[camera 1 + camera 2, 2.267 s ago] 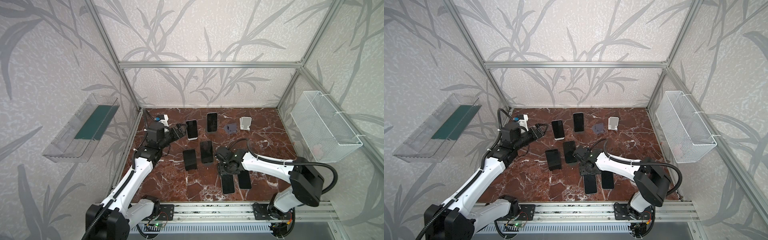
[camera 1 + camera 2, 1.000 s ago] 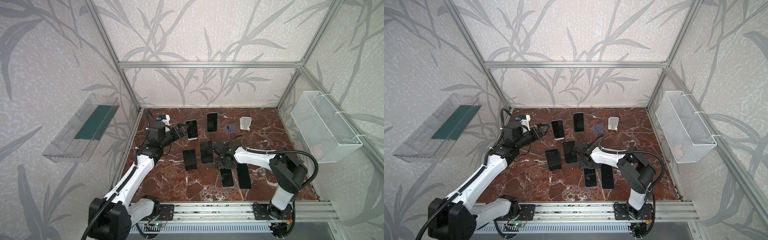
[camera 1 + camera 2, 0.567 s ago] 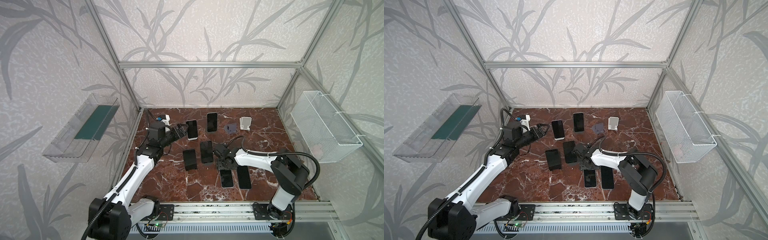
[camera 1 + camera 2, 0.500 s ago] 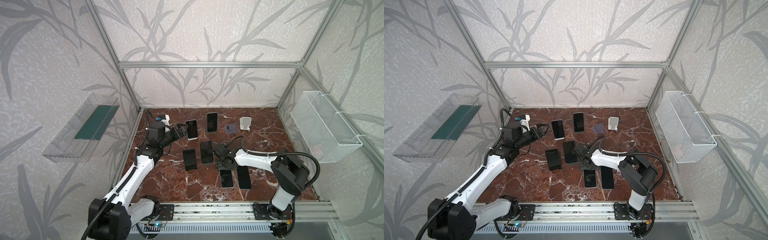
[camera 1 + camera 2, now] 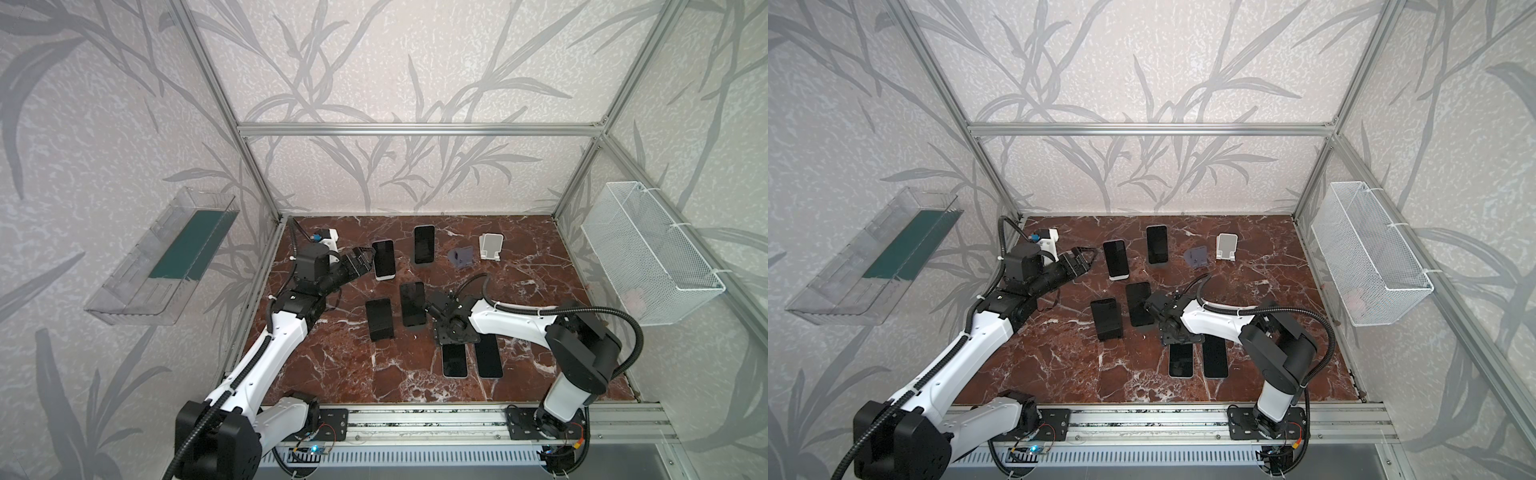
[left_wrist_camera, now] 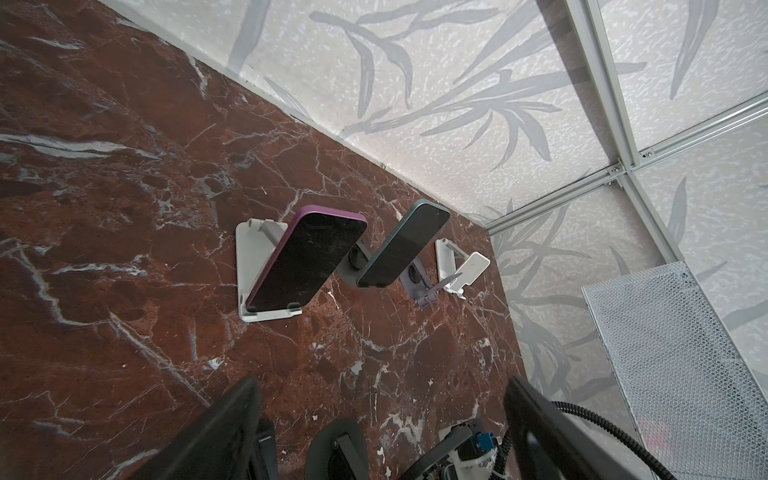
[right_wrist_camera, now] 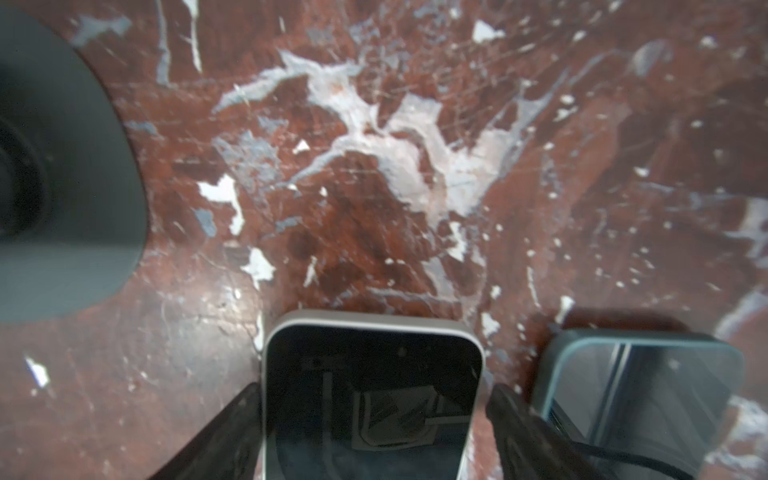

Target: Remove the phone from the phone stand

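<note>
Both top views show the right gripper (image 5: 454, 338) (image 5: 1177, 334) pointing down over the far end of a white-rimmed phone (image 5: 454, 360) (image 5: 1180, 360). This phone lies flat on the marble tabletop (image 5: 332, 374), off any stand and toward the front. A second flat phone (image 5: 488, 356) lies just beside it, to its right. Two propped dark phones (image 5: 412, 304) (image 5: 379, 319) stand to the left of that gripper. At the back left, the left gripper (image 5: 362, 262) (image 5: 1081, 259) hovers just beside a phone on a white stand (image 5: 383, 259), with its jaws apart and nothing between them. An empty purple-grey stand (image 5: 461, 257) and an empty white stand (image 5: 490, 246) sit at the back right.

The left wrist view shows the left gripper (image 6: 381, 382) spread wide over bare marble and holding nothing. Beyond it a purple phone (image 6: 305, 257) leans on a white stand (image 6: 249, 249). Next comes a dark green phone (image 6: 405, 247) on its own stand, then the two empty stands. A wire basket (image 6: 681, 353) hangs on the wall.

The right wrist view shows the right gripper (image 7: 374, 388) straddling the white-rimmed phone (image 7: 372, 395). One finger (image 7: 232, 436) is close against the phone's edge. The other finger (image 7: 528, 432) stands clear of it with marble showing in the gap, so the phone is not clamped. The second flat phone (image 7: 636, 395) lies alongside, and a grey round stand base (image 7: 62, 208) sits near.
</note>
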Robot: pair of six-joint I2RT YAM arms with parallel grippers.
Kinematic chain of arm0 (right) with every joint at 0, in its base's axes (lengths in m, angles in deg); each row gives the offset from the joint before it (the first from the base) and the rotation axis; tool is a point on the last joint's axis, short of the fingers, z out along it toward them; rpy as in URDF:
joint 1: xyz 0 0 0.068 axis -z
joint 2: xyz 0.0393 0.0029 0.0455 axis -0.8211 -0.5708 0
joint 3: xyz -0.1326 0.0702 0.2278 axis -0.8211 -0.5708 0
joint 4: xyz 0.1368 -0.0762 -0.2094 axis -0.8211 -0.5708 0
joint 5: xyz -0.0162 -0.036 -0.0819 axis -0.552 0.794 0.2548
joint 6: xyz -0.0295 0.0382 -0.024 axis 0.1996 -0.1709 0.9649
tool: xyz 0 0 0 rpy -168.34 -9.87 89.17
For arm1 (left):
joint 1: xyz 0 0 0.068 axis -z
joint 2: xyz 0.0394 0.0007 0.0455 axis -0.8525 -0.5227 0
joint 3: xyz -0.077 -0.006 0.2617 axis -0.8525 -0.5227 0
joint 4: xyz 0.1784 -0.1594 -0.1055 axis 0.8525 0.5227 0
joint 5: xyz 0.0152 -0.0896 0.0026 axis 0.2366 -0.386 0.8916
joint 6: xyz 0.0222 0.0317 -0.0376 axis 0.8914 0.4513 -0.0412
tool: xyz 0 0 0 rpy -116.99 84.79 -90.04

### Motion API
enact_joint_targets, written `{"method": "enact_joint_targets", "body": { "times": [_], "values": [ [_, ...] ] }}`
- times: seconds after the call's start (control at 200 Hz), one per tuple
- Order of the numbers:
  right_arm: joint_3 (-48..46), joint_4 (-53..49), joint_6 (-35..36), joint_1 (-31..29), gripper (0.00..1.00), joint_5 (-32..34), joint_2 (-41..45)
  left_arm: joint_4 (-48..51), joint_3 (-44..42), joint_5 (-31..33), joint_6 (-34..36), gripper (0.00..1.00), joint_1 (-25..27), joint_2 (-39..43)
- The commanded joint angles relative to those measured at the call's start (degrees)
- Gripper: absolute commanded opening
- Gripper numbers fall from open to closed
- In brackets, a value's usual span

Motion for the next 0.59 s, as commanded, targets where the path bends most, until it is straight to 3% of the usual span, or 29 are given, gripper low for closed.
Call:
{"method": "enact_joint_targets", "body": {
  "times": [0.0,0.59],
  "values": [
    [3.3,-5.2,1.4,-0.2,0.85,1.6,3.7,-0.1,0.2,-0.1,0.4,0.92,-0.1,1.1],
    [23.2,-11.7,7.2,-0.3,0.87,6.0,6.2,2.0,0.5,3.2,2.3,0.92,-0.1,1.9]
  ]
}}
